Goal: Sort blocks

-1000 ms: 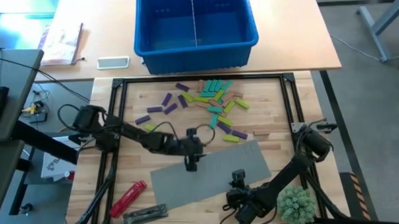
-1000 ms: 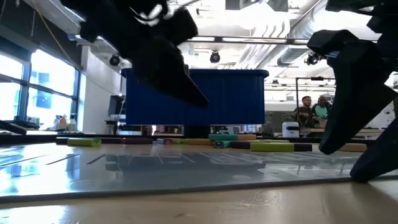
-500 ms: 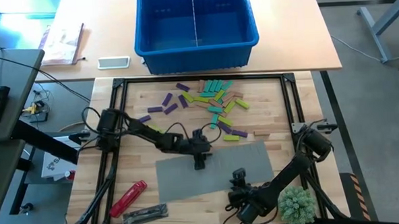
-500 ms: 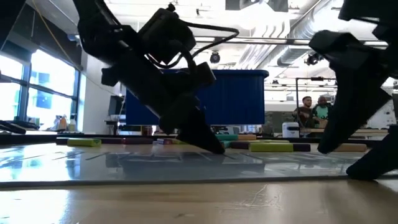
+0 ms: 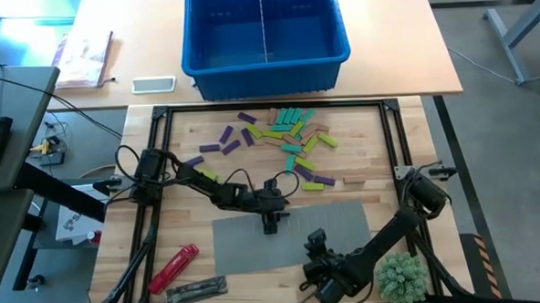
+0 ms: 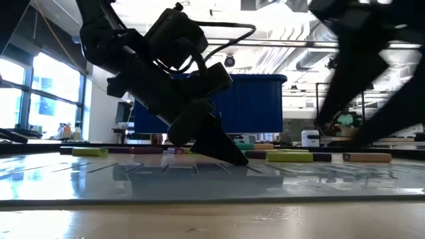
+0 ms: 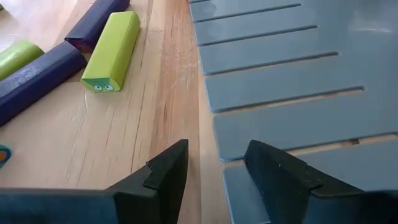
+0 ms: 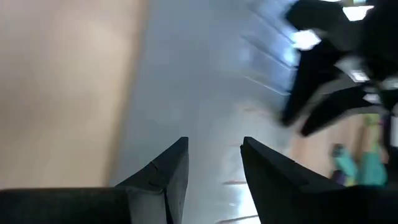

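On the wooden worktop [image 5: 361, 134], the left gripper [image 5: 271, 226] is down low, spread and empty, at the grey mat's [image 5: 346, 223] far edge; the right gripper [image 5: 312, 244], also spread, is waiting nearer

My high view looks straight down on the whole table [image 5: 169, 138]; low view level at tabletop, facing the blue bin [image 6: 246, 103]; each wrist view close over the grey mat [image 7: 298, 81], seen in all four
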